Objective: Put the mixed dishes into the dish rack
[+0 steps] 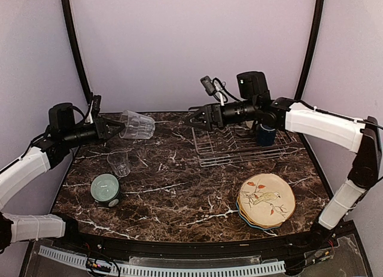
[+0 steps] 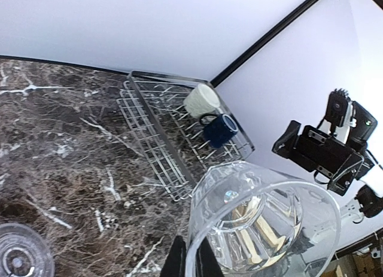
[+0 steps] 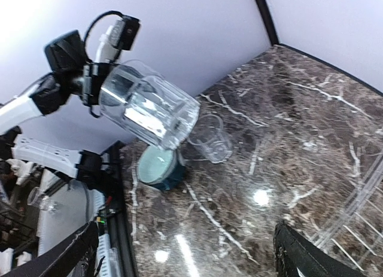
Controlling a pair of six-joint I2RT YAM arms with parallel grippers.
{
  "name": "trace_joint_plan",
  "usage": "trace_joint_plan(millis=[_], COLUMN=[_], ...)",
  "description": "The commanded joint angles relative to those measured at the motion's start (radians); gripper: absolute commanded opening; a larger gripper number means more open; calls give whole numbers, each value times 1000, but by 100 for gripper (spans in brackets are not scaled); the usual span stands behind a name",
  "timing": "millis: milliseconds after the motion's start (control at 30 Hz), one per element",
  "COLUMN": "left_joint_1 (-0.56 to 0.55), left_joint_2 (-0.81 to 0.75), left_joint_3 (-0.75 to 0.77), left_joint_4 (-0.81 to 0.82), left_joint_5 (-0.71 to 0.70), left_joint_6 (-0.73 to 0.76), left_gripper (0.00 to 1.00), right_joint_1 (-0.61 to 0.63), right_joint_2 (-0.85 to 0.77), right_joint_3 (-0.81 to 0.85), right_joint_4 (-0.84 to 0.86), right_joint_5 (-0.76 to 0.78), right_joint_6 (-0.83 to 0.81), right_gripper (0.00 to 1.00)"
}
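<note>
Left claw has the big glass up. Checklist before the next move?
1. Left claw shut on large clear ribbed glass tumbler: ok.
2. Tumbler off the marble table, lying sideways: ok.
3. Right claw open, empty, facing tumbler: ok.
4. Silver wire dish rack has free prongs on its left; cream mug and navy mug at its right: ok.
5. Grip firmness: cannot tell.

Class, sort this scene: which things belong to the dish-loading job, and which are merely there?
Job: wire rack, cream mug, navy mug, large tumbler, small glass, mint bowl, plate stack.

Merely there: marble table, black frame post, white ribbed strip.
</note>
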Motion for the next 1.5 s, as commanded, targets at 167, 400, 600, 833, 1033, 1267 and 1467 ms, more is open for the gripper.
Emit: trace_joint_plan(millis=[167,400,600,833,1033,1267,1467], left_joint_1=[-144,-217,-276,-318,-331,-334,-336], left_joint_2=[12,91,156,221,244,269,291], left_joint_3=[-121,-149,-145,-145,-148,-153,-159], left_joint_4=[561,727,800,888,930,944,965], left_joint_5=[102,94,85,79,66,55,53], left_joint_6=[-254,-310,-326,-356,-357,-346,-340], left_gripper=[1,1,1,1,1,1,1], right_joint_1=[8,18,26,39,43,44,45], right_joint_2=[92,108,132,169,188,219,223], right_joint_3=[-64,-93,-110,-104,-117,-128,-128], right_joint_4=[438,591,688,735,808,928,943], right_joint_5=[-337,-407,-442,-467,-494,-531,-536], right_joint_6=[375,478,544,575,628,712,725], right_gripper=[99,99,99,99,93,75,58])
